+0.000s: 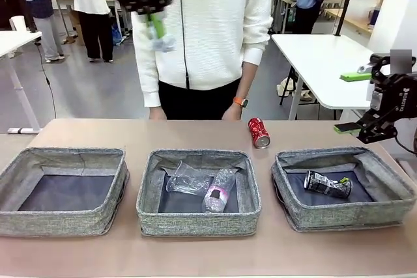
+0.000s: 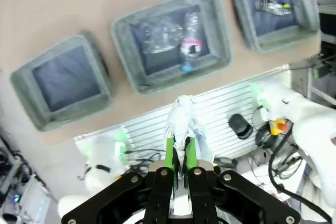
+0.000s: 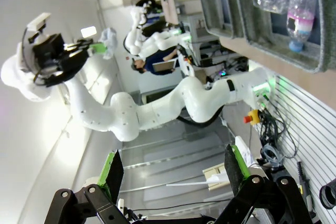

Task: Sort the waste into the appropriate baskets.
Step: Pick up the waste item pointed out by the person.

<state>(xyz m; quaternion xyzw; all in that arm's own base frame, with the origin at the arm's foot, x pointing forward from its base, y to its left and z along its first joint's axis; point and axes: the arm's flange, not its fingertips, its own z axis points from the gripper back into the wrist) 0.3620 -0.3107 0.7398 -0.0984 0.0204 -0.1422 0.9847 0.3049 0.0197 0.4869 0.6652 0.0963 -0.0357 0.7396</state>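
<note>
The middle basket (image 1: 199, 216) holds the clear cup (image 1: 189, 179) and the bottle (image 1: 218, 193) (pink label, blue cap). The basket right of it (image 1: 345, 216) holds the crushed can (image 1: 328, 183); the basket left of it (image 1: 62, 222) shows bare floor. The red can (image 1: 258, 132) lies behind it. Above it the left gripper (image 1: 156, 30) pinches the paper ball (image 1: 163, 43); the right gripper (image 1: 355, 128) gapes, unladen.

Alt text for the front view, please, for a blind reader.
The left gripper, held high, is shut on a crumpled paper ball. On the table stand three grey baskets: the middle basket holds a clear cup and bottle, the right basket a crushed can. A red can lies beyond them by a person; the right gripper is open.
</note>
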